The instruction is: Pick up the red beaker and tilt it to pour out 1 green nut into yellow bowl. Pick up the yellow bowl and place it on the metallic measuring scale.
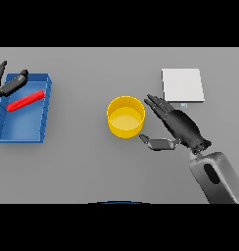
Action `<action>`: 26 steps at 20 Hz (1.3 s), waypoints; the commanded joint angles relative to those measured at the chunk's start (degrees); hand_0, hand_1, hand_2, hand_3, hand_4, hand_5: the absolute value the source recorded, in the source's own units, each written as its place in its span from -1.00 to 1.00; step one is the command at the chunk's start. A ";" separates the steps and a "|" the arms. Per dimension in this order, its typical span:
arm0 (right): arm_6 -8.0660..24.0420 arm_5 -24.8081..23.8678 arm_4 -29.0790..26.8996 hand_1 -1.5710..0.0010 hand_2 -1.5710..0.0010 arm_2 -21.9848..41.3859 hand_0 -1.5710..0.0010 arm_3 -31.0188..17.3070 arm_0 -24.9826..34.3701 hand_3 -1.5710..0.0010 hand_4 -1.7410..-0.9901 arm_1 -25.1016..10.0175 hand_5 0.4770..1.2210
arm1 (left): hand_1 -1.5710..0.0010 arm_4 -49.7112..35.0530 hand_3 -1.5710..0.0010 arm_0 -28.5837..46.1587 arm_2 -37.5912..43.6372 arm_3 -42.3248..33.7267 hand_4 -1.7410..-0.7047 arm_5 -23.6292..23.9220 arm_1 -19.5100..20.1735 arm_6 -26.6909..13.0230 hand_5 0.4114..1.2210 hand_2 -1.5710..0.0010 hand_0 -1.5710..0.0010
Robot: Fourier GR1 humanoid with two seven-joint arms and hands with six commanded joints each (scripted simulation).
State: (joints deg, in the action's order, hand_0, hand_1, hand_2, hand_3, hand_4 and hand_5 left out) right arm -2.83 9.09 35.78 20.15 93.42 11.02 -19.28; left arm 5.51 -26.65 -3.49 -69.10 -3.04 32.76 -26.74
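The yellow bowl (125,116) stands upright in the middle of the table; I can make out no nut inside it. My right hand (178,125) is open just right of the bowl, fingers straight and close to its rim, thumb (158,143) stretched out below the bowl's right side. The red beaker (26,101) lies tilted in the blue tray (23,132) at the left. My left hand (11,84) is at the tray's far left corner, fingers straight, apart from the beaker. The metallic scale (182,85) is a pale square plate at the far right.
The blue tray has raised walls and sits at the table's left edge. The scale lies just behind my right hand.
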 commanded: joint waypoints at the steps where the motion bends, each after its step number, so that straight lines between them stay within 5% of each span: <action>1: -0.10 1.10 2.00 1.00 1.00 1.61 1.00 -1.23 2.08 1.00 0.58 -0.72 -0.59 | 0.99 -0.22 0.99 0.62 0.29 -0.04 0.80 -0.18 0.34 0.34 -0.32 0.99 0.99; 5: -3.83 5.51 6.90 1.00 1.00 6.57 1.00 -5.90 9.82 1.00 0.53 -3.35 -0.56 | 1.00 -0.42 1.00 1.50 0.33 -0.53 0.80 -0.70 0.64 1.34 -0.32 1.00 1.00; 15: -9.25 12.60 12.58 1.00 1.00 15.48 1.00 -19.05 21.86 1.00 0.55 -1.85 -0.51 | 1.00 -1.14 1.00 2.32 0.91 -1.48 0.80 -1.23 1.12 0.85 -0.30 1.00 1.00; 26: -8.12 17.04 14.99 1.00 1.00 19.60 1.00 -28.60 27.60 0.97 0.45 1.30 -0.38 | 1.00 -0.13 1.00 1.47 0.56 0.32 0.84 -2.10 1.89 1.49 -0.26 1.00 1.00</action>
State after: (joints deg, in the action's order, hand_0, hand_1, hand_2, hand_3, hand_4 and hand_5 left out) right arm -10.96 26.13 50.78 39.74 64.83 38.62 -17.97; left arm 5.38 -25.18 -2.93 -68.79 -5.13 34.65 -25.34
